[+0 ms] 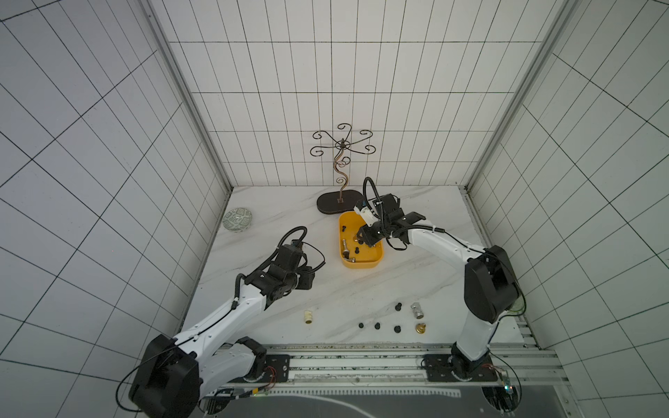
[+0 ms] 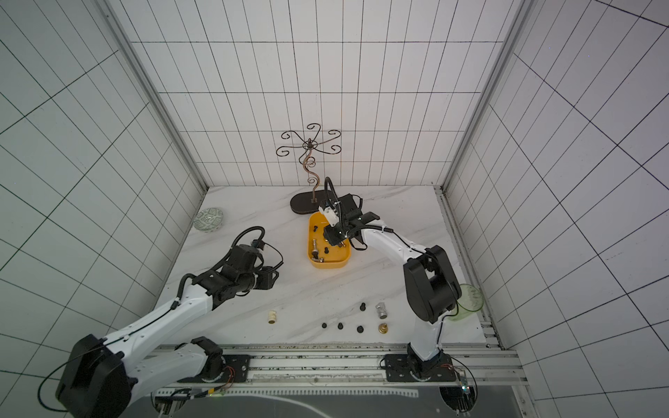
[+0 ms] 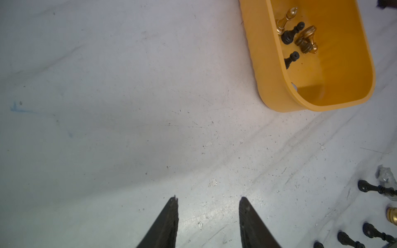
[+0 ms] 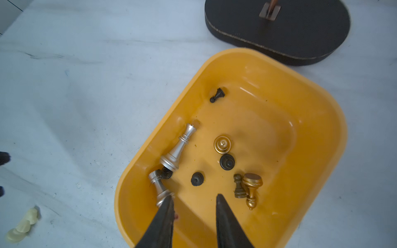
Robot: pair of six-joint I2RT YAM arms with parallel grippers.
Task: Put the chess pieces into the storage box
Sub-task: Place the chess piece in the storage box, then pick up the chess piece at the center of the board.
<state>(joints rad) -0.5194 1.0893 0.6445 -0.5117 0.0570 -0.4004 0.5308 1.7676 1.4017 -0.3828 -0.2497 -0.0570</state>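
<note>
Chess pieces point(image 4: 178, 148) lie in the storage box point(image 4: 318, 103) beneath the right gripper point(image 4: 195, 196), jaws apart and empty; lift straight up past the rim.

We see the shallow yellow-orange plastic storage box point(image 1: 362, 265), lidless and upright in the far middle. Inside it, two silver chess pieces point(image 4: 179, 148) lie on their sides among brass-gold pieces point(image 4: 223, 144) and small black pawns point(image 4: 227, 162). Loose at near right are four black pawns point(image 1: 377, 326), a silver piece point(image 1: 417, 310) and a brass-gold piece point(image 1: 420, 328), with a cream piece point(image 1: 308, 316) left of them.
</note>
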